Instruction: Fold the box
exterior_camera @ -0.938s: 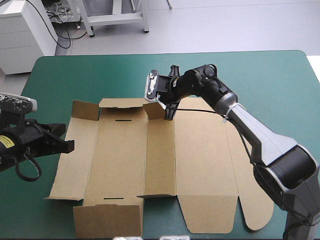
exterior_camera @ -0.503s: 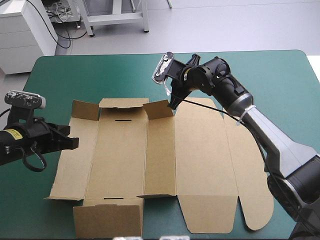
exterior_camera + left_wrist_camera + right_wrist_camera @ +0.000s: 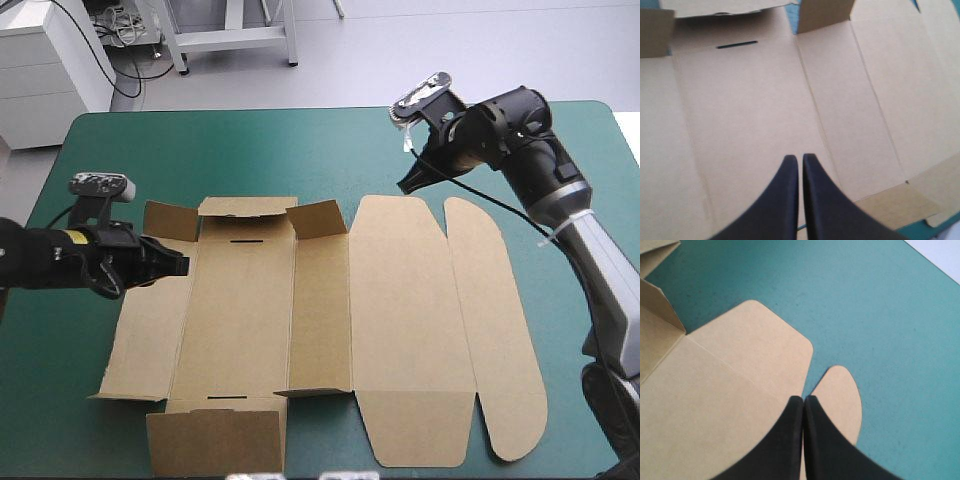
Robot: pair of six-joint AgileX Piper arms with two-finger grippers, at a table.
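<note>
Box [image 3: 320, 320] flat, left hand [image 3: 181, 265] over left side, right hand [image 3: 404, 186] above far edge

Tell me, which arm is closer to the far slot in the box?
Left. The left arm ends over the left panel of the box, just beside the far slot; the right arm ends by the rounded flaps, on the other side.

The high view looks forward and down over the whole worktop [image 3: 250, 150]. Both wrist views look closely down at the box [image 3: 740, 110], shared by all three.
</note>
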